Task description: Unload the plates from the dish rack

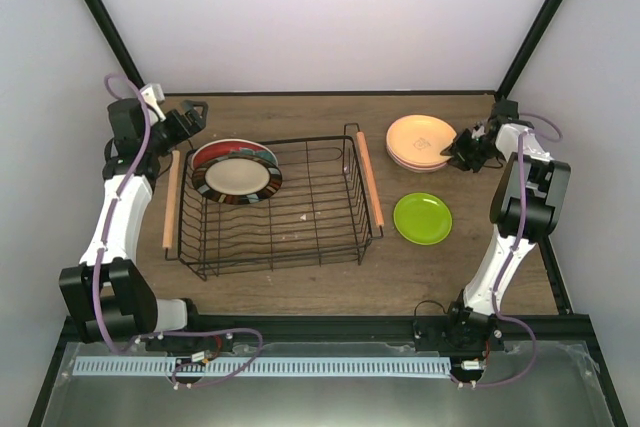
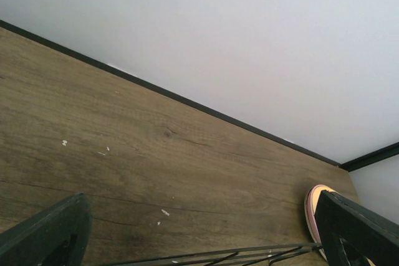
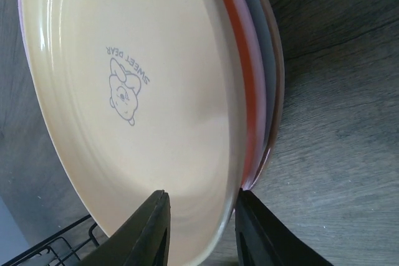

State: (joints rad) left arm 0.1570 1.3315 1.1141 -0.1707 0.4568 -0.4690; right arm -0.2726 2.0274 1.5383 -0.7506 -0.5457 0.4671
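Note:
The black wire dish rack (image 1: 300,209) with two wooden handles stands left of centre. At its left end lie the beige plate with a brown rim (image 1: 237,178) and, under it, the red plate with teal flowers (image 1: 222,152). At the back right is a stack topped by the orange plate (image 1: 420,136) (image 3: 124,79), with the pink plate's rim (image 3: 254,91) and a greyish rim below. The small lime green plate (image 1: 422,218) lies alone. My right gripper (image 1: 458,150) (image 3: 202,232) is open, its jaws astride the orange plate's rim. My left gripper (image 1: 195,115) (image 2: 199,241) is open and empty behind the rack's back left corner.
The rack's top wire (image 2: 249,255) crosses the bottom of the left wrist view, with the far stack's rim (image 2: 312,207) beyond. Black frame posts rise at the back corners (image 1: 530,37). Bare wooden table (image 1: 300,112) lies behind the rack.

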